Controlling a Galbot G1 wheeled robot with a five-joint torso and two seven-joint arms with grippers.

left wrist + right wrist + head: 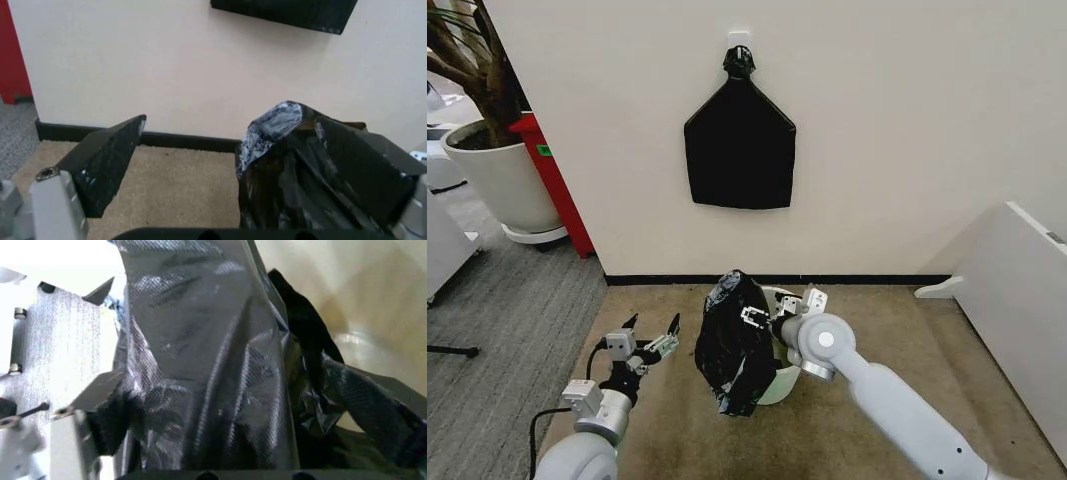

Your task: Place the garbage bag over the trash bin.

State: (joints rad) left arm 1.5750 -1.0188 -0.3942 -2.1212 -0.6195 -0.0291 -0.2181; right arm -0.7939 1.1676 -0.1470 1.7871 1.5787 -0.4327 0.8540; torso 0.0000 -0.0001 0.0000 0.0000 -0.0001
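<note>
Carpet by wall: right hand (755, 318) closes on garbage bag (735, 345) w/ trash bin (779, 385) behind.

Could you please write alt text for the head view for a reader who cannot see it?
The right gripper is closing on the crinkly black garbage bag at the small white trash bin on beige carpet by a wall. The left gripper is open and empty to the left.

1. The garbage bag (735, 340) is glossy black with grey-white sheen on its creases.
2. The trash bin (779, 380) is cream-white.
3. The carpet (677, 420) is beige.
4. The wall bundle (739, 150) is flat black.
5. The tall container (557, 185) is red.
6. The plant pot (502, 185) is white.
</note>
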